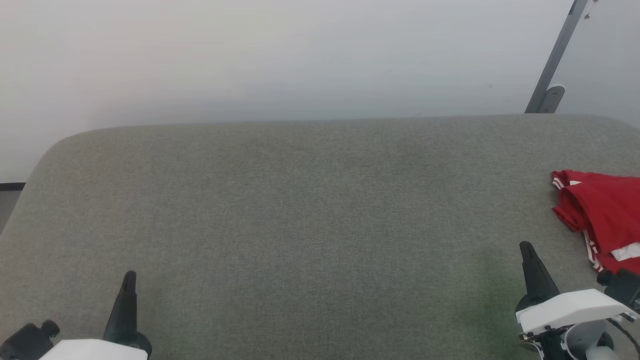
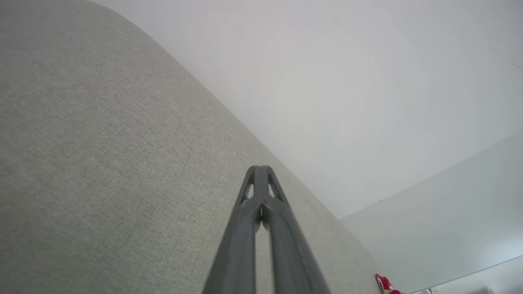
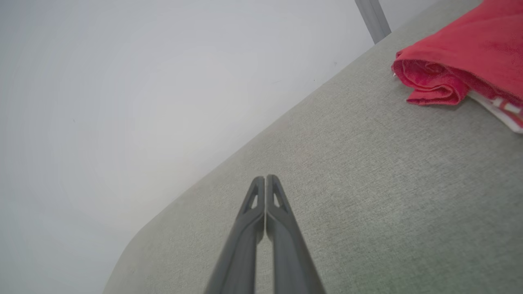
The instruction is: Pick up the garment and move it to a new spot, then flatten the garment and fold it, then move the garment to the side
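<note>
Two empty pincers, left pincer (image 1: 129, 278) and right pincer (image 1: 526, 248), stand closed; one garment (image 1: 606, 210) lies folded.

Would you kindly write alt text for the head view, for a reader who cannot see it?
A red shirt lies folded at the right edge of a grey fabric surface. The left gripper and right gripper sit shut and empty at the lower corners.

1. My left gripper (image 1: 129, 278) is low over the front left of the grey padded surface (image 1: 300, 200), its fingers pressed tip to tip, pointing toward the far edge, empty.
2. My right gripper (image 1: 527, 250) is at the front right, likewise closed, pointing the same way, holding nothing.
</note>
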